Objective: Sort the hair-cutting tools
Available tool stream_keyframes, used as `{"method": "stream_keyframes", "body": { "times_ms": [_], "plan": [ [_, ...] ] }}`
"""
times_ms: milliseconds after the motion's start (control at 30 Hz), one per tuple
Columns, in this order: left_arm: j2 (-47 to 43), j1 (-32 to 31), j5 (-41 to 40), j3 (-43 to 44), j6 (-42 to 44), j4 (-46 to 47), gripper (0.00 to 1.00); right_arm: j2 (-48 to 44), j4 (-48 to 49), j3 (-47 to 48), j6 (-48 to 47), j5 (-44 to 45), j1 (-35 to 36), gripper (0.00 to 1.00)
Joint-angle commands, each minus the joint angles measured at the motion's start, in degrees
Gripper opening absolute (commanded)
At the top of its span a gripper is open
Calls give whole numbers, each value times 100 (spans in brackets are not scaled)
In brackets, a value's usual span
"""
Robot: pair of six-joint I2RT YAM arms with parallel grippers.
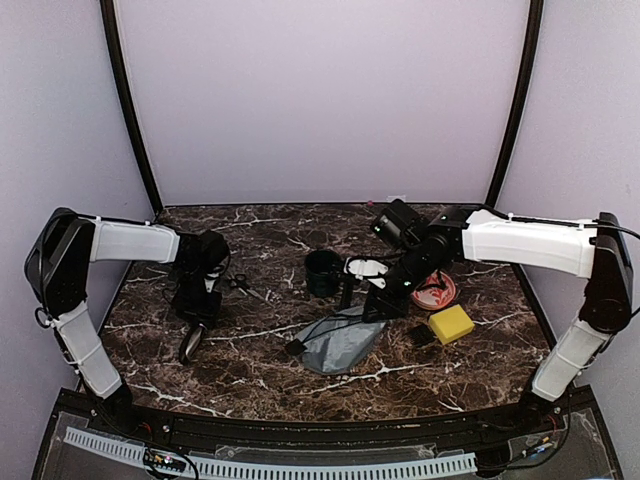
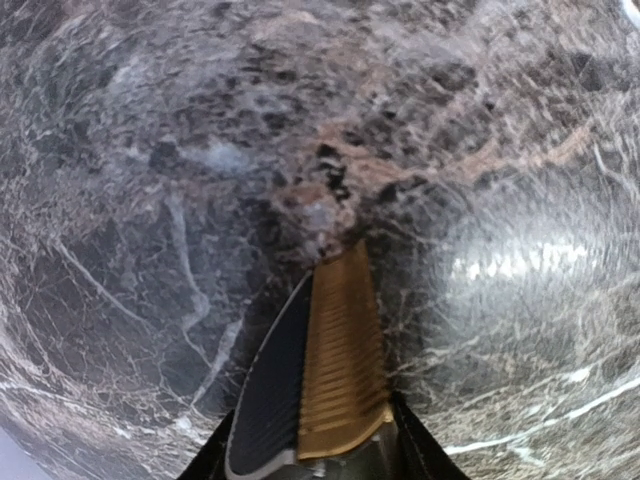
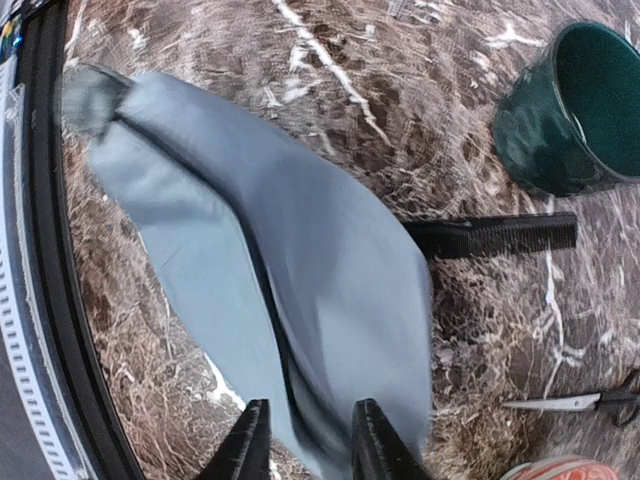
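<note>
My left gripper (image 1: 195, 305) is shut on the tapered clipper (image 1: 189, 343) and holds it low over the table at the left. In the left wrist view the clipper (image 2: 330, 370) shows gold and black between my fingers. One pair of scissors (image 1: 240, 283) lies just right of the left gripper. The black comb (image 3: 490, 237) lies beside the dark green cup (image 3: 570, 100). Another pair of scissors (image 3: 580, 402) lies near the plate. My right gripper (image 3: 312, 445) is partly open above a grey pouch (image 3: 260, 260).
The dark green cup (image 1: 323, 272) stands mid-table. The red-and-white plate (image 1: 436, 291) is at the right, with a yellow sponge (image 1: 450, 323) in front of it. The grey pouch (image 1: 338, 342) lies in the middle front. The white thing right of the cup is part of my right arm.
</note>
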Motion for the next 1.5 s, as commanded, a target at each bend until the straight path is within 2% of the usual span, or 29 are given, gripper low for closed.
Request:
{"method": "stream_keyframes", "body": {
  "times_ms": [0,167,300,367,433,533,833,967,1100,1200,1467],
  "plan": [
    [-110,44,82,78,85,37,30,-216,171,-14,28,305,-2,34],
    [-832,37,395,274,133,-289,15,-679,229,-272,30,3,-253,38],
    [-1945,-312,839,663,337,-81,5,-1001,391,-536,103,-250,-584,40],
    [-2491,-644,1077,741,434,469,0,-1075,516,-623,198,-439,-835,41],
    [-2977,-1061,1431,592,482,1515,0,-1087,724,-661,405,-626,-1120,42],
    [-3393,-1230,1995,158,214,2904,0,-861,938,-588,747,-959,-1480,43],
    [-3196,-1425,1796,-416,23,4177,0,560,566,576,1594,-2364,-1607,54],
    [-3153,-1570,1681,-823,-77,4847,0,1323,409,1213,1929,-2687,-1596,56],
    [-3098,-1679,1667,-888,-109,4900,0,1836,205,1741,2144,-3035,-1560,60],
    [-3122,-1711,1607,-920,-110,4857,0,2045,104,1957,2157,-2975,-1401,61],
    [-3036,-1722,1303,-1207,-195,5145,0,2079,139,2055,2002,-1928,-927,61]
  ]
}}
